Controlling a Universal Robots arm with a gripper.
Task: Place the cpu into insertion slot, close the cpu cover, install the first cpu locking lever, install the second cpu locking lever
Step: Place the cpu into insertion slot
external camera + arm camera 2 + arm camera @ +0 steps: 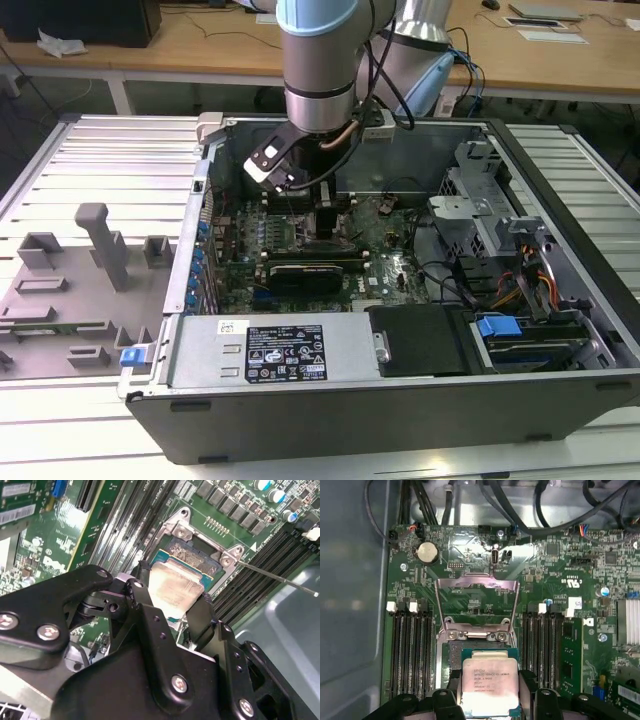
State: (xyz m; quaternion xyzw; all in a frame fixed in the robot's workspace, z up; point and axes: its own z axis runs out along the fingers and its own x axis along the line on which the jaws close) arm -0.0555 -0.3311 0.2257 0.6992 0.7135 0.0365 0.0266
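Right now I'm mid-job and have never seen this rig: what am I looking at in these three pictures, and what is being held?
The exterior view shows one robot arm reaching down into an open computer case that sits on a slatted table. Both wrist views come from cameras riding on the arm, and they look at the green motherboard. The arm's black fingers are shut on the cpu, a small silvery square, over the insertion slot. The cpu cover, a thin metal frame, stands flipped open at the slot's edge.
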